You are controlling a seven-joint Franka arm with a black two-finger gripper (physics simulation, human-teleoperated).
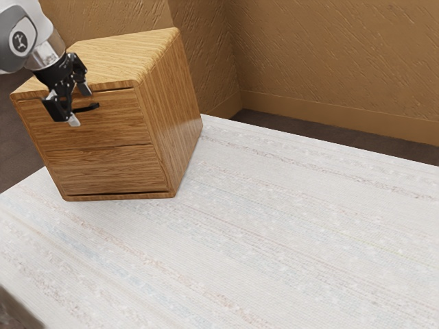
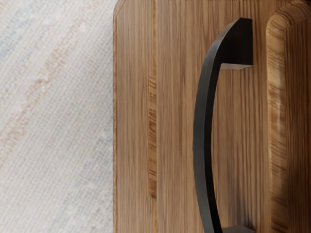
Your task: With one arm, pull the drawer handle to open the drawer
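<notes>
Black on wood at upper left of the frame: gripper (image 1: 79,105) with fingers apart astride the drawer handle (image 1: 90,107), liable to slide off if pulled before closing.

The tool (image 1: 79,105) hides part of the drawer handle (image 1: 92,106).

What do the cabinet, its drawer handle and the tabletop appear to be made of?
The cabinet looks like light wood, perhaps oak or bamboo veneer, with a satin finish: straight grain runs across every face. The drawer handle is smooth and black, probably painted metal or plastic: uniform colour, soft sheen. The tabletop seems matte whitewashed wood or textured laminate: pale streaks, fine weave-like texture.
</notes>
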